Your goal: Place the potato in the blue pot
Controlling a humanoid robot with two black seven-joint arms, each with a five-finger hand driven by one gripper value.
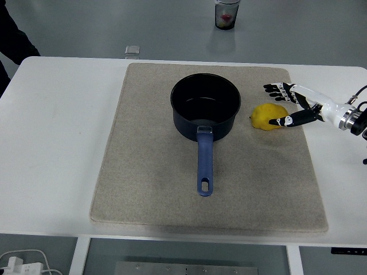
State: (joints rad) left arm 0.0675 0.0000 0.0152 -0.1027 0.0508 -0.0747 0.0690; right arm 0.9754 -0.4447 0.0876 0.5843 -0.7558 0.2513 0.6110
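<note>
Pot [205,105] sits mid-mat [143,189] on the worktop [51,143], handle toward the near edge. Potato [267,117] lies just right of the pot, right hand [289,107] at its right side.

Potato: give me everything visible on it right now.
The potato is a smooth, bright yellow lump with a small dark spot at its left tip. It lies on the beige mat, just right of the blue pot and apart from it. The right hand is at its right side, fingers spread open above and behind it, thumb against its lower right edge. No closed grasp.
</note>
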